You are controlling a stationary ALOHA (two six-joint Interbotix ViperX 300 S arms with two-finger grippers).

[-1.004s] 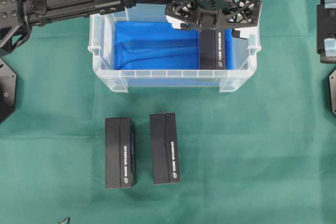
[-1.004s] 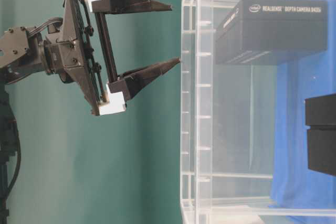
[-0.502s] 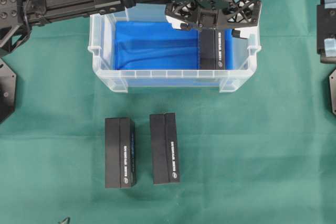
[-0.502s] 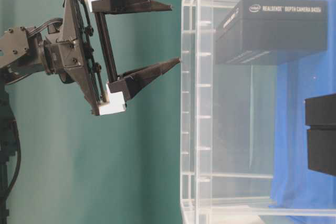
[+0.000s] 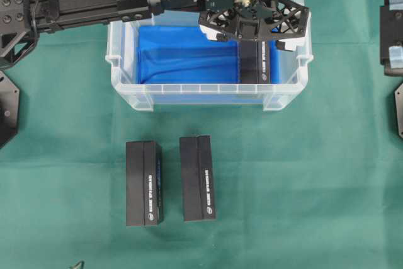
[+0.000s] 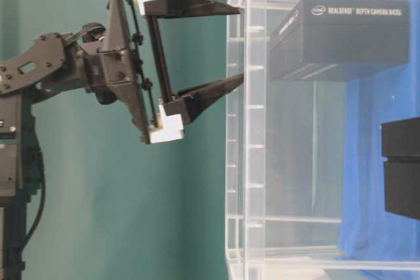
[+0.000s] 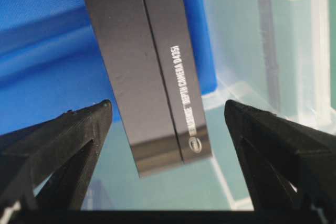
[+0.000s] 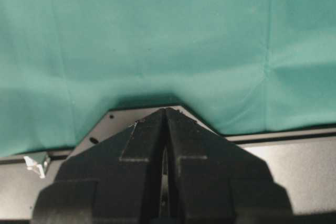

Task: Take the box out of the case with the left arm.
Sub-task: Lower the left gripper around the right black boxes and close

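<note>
On the left of the overhead view the left arm (image 5: 88, 1) reaches across the green counter (image 5: 302, 174) to the case (image 5: 123, 83), whose bottom carries a blue lining (image 5: 182, 51). In front of the case two black boxes (image 5: 143, 183) lie side by side on the counter. Compared with a second ago, the left gripper (image 5: 255, 33) has come nearer the case rim and tipped a little, its tips now about at the clear wall in the table-level view. Its fingers stand wide apart, holding nothing. The box (image 5: 258, 62) lies in the right part of the case, directly under the gripper and centred between the fingers in the wrist view, though their height above it is hard to judge. The descent looks underway; the grasp is not yet made. At the far right, the right gripper (image 8: 166, 145) is pressed together and idle.
</note>
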